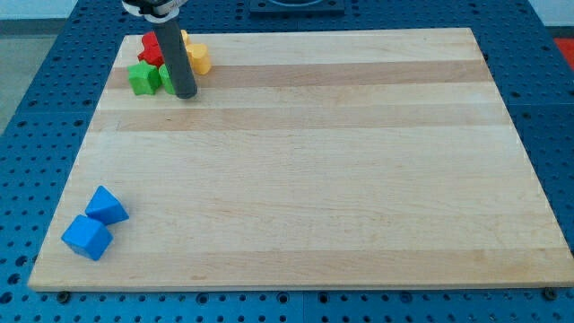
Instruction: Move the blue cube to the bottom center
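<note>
Blue cube [87,237] is sitting at the board's [314,179] bottom left, touching another blue block [108,205], well apart from my tip [184,93]. My tip, holding nothing, is resting at top left among a green block [142,78], red block [151,47] and yellow block [197,58].

The board [305,161] is pale wood, smooth, with lengthwise grain bands. The blue cube [87,237] and green block [142,78] look like matt painted solids. My tip [185,93] ends a dark, dull-sheened rod.
</note>
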